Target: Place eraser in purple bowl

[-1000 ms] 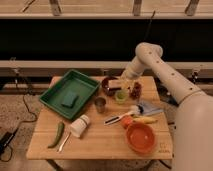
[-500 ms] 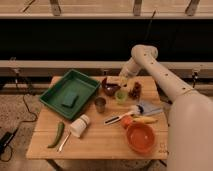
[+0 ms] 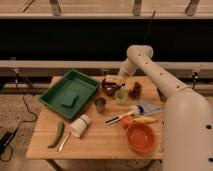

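- Your arm (image 3: 150, 70) is the biggest thing here, a smooth, white, rounded shell arching from the lower right over the back of the wooden table (image 3: 100, 142); it has swung left since half a second ago, when the wrist sat nearer the table's right rear.
- The table is pale planked wood, and everything on it has stayed put across the frames.
- At left, the green tray (image 3: 57, 92) is a shallow rectangle with raised walls, and a green sponge (image 3: 70, 100) lies flat inside.
- Front right, the orange bowl (image 3: 140, 138) is round, glossy and wide.
- Just left of centre, the white cup (image 3: 80, 125) lies on its side.
- Near the front-left edge, you see a long green pepper-like piece (image 3: 58, 134).
- Now the purple bowl (image 3: 110, 88): small, round, dark maroon, at the back centre, beside a small light-green cup (image 3: 120, 95).
- Your gripper (image 3: 118, 79) hangs right over that bowl's rear rim, closer than a second ago.
- The small tan, flat block above the purple bowl is part of the gripper itself; you can't make out the eraser.
- You can't tell from here whether the jaws are spread or pinching anything.
- A small dark metal cup (image 3: 100, 103) stands upright in front of the bowl.
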Controlling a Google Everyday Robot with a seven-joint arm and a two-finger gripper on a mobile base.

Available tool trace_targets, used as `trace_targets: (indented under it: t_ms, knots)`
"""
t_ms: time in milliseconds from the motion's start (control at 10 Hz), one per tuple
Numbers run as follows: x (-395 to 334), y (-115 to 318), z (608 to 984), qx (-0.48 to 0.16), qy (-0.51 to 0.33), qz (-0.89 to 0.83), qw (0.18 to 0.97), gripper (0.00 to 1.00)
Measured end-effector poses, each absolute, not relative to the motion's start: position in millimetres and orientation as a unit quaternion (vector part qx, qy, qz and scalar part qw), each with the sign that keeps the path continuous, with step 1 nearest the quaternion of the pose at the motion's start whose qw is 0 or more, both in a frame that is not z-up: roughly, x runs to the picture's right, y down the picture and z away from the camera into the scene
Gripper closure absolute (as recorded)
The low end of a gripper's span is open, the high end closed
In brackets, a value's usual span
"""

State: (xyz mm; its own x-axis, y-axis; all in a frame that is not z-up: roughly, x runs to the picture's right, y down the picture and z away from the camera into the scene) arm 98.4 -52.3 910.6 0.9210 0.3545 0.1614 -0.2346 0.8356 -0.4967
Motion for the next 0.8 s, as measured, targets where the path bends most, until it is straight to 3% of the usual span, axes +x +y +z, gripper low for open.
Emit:
trace_targets:
  t_ms: [300, 800]
  knots:
    - [95, -53, 913, -0.234, -0.13, 0.156, 0.951, 0.23]
    - [87, -52, 911, -0.225, -0.157, 0.151, 0.95, 0.2]
